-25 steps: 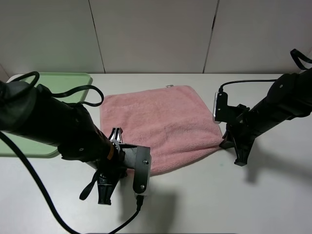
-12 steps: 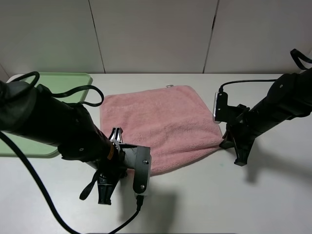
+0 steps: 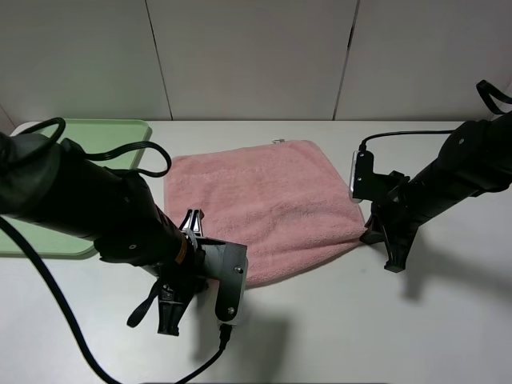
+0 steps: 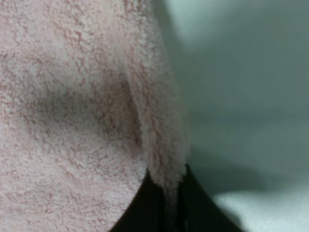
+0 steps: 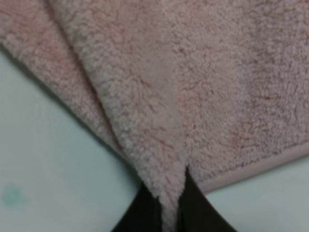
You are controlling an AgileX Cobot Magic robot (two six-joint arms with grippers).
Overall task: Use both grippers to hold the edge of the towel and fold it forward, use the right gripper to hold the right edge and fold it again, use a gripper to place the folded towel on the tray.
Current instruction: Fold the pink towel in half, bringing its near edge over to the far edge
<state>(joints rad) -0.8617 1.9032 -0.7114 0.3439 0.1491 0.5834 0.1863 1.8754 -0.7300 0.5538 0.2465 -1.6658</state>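
The salmon-pink towel (image 3: 266,204) lies spread flat in the middle of the white table. My left gripper (image 3: 210,274) is down at the towel's near left corner and is shut on its edge; the left wrist view shows a ridge of pink pile (image 4: 161,145) pinched between the black fingers (image 4: 140,208). At the near right corner my right gripper (image 3: 368,232) is shut on the edge too, with a fold of towel (image 5: 159,159) squeezed between its fingers (image 5: 198,208). The light green tray (image 3: 60,188) sits at the far left, partly hidden by my left arm.
A small white label (image 3: 278,142) shows at the towel's far edge. Black cables loop over the tray and off the table's near side. Bare white tabletop (image 3: 352,328) lies in front of the towel and to the right. A grey panelled wall stands behind.
My left gripper and wrist have barely moved. The right arm and the towel look unmoved.
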